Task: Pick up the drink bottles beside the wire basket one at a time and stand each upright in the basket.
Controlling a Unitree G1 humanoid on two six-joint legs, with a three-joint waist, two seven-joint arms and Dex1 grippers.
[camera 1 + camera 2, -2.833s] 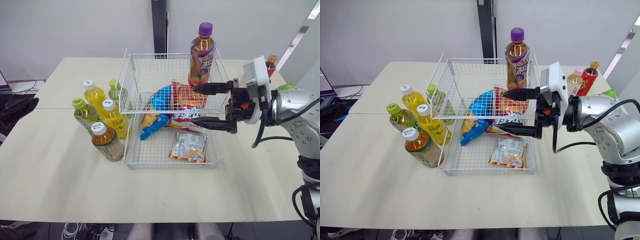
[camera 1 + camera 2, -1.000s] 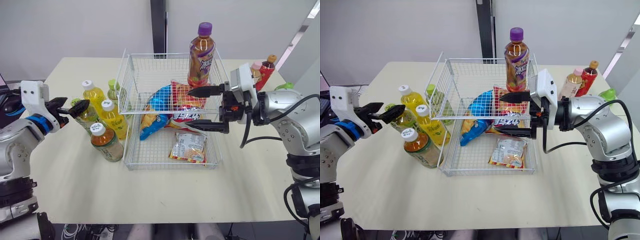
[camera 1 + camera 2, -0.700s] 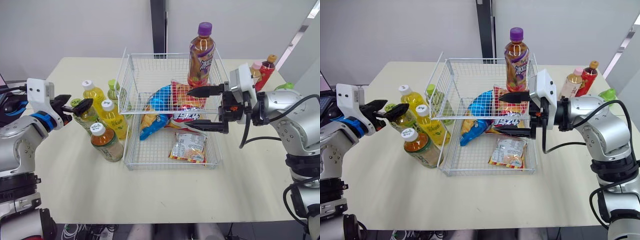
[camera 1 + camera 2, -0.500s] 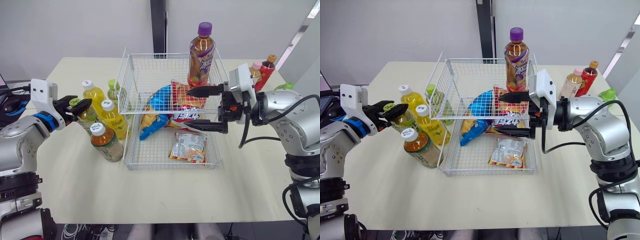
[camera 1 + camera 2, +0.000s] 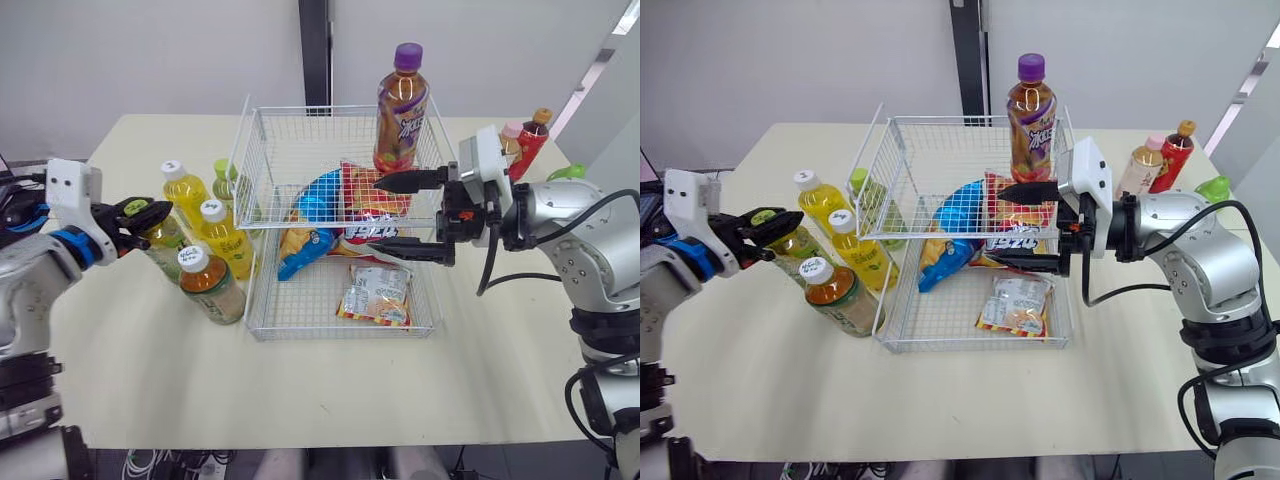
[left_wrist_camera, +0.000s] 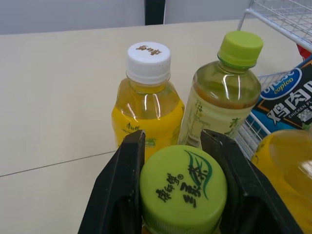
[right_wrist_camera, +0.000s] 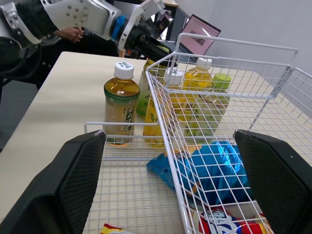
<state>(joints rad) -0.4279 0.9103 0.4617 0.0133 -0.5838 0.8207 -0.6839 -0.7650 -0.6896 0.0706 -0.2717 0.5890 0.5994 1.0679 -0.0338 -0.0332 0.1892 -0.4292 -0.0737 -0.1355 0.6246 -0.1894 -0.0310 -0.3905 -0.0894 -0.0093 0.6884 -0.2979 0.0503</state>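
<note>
Wire basket (image 5: 340, 336) holding snack packets (image 5: 375, 295), purple-capped bottle (image 5: 402, 110), right gripper (image 5: 375, 213) apart, left gripper (image 5: 152, 222) clamping green-capped bottle (image 6: 183, 187).

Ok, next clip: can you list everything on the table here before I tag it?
wire basket: one, white, middle of the table.
purple-capped bottle: one, amber, upright at the basket's far right corner.
snack bags: three, blue, red and pale, lying in the basket.
yellow bottles: two, white caps, left of the basket.
amber tea bottle: one, white cap, nearest of the left group.
pale green bottle: one, green cap, beside the basket's left wall.
green-capped tea bottle: one, left group.
pink-capped and red bottles: two, far right.
table: one, cream.
left end effector: black, shut on that tea bottle's cap.
right end effector: black, open over the basket's right side.
</note>
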